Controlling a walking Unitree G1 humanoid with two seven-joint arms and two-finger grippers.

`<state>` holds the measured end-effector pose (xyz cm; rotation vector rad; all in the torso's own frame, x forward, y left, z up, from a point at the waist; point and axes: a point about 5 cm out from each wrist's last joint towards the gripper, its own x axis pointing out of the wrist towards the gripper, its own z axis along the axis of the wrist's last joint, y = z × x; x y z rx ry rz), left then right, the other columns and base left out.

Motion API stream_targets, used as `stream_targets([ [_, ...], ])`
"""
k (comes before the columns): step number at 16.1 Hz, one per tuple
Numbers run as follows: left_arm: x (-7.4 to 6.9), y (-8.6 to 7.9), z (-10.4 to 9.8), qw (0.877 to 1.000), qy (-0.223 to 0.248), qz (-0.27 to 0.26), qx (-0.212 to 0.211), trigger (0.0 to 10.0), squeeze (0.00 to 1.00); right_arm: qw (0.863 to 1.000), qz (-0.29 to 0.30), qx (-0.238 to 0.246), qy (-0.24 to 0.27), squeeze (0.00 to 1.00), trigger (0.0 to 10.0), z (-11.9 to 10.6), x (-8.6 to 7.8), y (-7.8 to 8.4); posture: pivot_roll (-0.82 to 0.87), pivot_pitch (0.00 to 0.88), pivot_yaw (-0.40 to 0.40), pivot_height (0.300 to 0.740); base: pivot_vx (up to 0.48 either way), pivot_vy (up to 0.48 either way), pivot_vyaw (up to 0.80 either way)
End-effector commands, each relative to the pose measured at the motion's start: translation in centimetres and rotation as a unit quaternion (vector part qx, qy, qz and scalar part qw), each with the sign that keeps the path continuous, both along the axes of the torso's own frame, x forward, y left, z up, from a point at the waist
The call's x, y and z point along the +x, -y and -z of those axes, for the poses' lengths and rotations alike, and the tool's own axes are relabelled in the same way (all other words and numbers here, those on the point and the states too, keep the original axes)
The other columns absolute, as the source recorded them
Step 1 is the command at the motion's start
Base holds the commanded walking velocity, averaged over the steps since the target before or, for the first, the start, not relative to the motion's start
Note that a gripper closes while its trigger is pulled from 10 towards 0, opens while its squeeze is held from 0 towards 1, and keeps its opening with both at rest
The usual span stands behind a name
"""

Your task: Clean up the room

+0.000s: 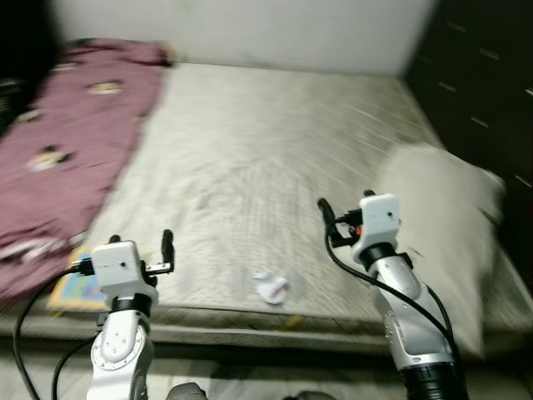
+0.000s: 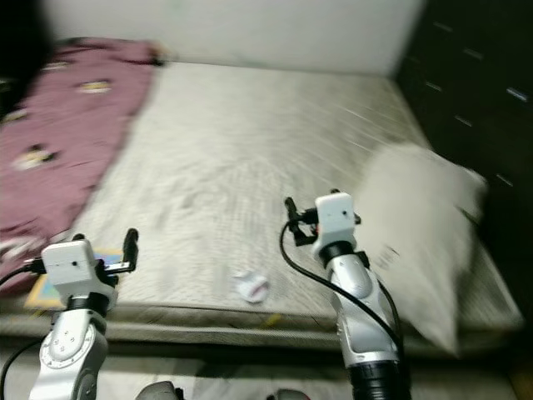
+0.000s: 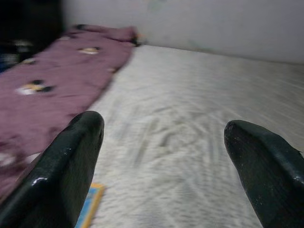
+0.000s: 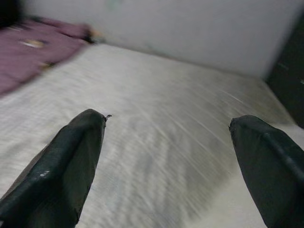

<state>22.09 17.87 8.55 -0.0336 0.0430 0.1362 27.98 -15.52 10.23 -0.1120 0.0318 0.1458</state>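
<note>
A crumpled white tissue [image 1: 271, 287] lies on the grey mattress [image 1: 266, 142] near its front edge, between my two arms. My left gripper [image 1: 141, 243] hovers open over the front left of the bed, with nothing between its fingers [image 3: 71, 161]. A little right of the tissue and beyond it, my right gripper [image 1: 346, 208] is raised above the mattress, also open and empty, fingers [image 4: 71, 156] spread wide. A colourful flat book [image 1: 77, 287] lies at the front left edge, right beside a purple blanket [image 1: 67, 142].
A pale pillow [image 1: 441, 217] lies along the bed's right side, close to my right arm. A dark cabinet [image 1: 483, 75] stands at the right and a white wall [image 1: 250, 29] behind the bed. A small yellowish mark is part of the pattern on the mattress's side.
</note>
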Motion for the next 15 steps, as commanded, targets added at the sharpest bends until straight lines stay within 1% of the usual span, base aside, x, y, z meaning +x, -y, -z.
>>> stream_targets([
  [1,0.0,-0.3,0.4,1.0,-0.013,-0.005,0.005,10.0,0.0,1.0,0.007,0.002,0.004,0.0,10.0,-0.3,0.3,0.3,-0.01,0.0,-0.026,0.74,0.0,0.0,0.0],
  [2,0.0,-0.4,0.4,1.0,-0.015,-0.009,0.013,10.0,0.0,1.0,0.007,0.0,0.002,0.0,10.0,-0.3,0.2,0.3,-0.01,0.0,-0.029,0.74,0.0,0.0,0.0],
  [7,-0.2,-0.1,0.3,1.0,-0.018,-0.011,0.012,10.0,0.0,1.0,-0.008,-0.004,0.0,0.0,10.0,-0.4,0.4,-0.2,-0.01,0.0,-0.053,0.74,0.0,0.0,0.0],
  [9,-0.4,0.1,0.3,1.0,-0.016,-0.015,0.004,10.0,0.0,1.0,-0.021,-0.007,-0.004,0.0,10.0,-0.5,0.5,-0.4,0.01,0.0,-0.085,0.74,0.0,0.0,0.0],
  [10,-0.6,0.1,0.3,1.0,-0.015,-0.024,-0.002,10.0,0.0,0.999,-0.035,-0.011,-0.006,0.0,10.0,-0.5,0.6,-0.6,0.02,0.0,-0.112,0.74,0.0,0.0,0.0],
  [12,-1.0,0.0,0.4,0.999,-0.016,-0.042,-0.011,10.0,0.0,0.998,-0.055,-0.015,-0.007,0.0,10.0,-0.7,0.9,-1.0,0.03,0.0,-0.135,0.74,0.0,0.0,0.0],
  [13,-1.1,-0.2,0.4,0.999,-0.016,-0.051,-0.011,10.0,0.0,0.998,-0.059,-0.015,-0.005,0.0,10.0,-0.9,1.3,-1.1,0.03,0.0,-0.139,0.74,0.0,0.0,0.0],
  [15,-0.8,-0.1,0.4,0.999,-0.016,-0.041,-0.009,10.0,0.0,0.999,-0.053,-0.013,-0.003,0.0,10.0,-0.9,1.5,-1.1,0.02,0.0,-0.116,0.74,0.0,0.0,0.0],
])
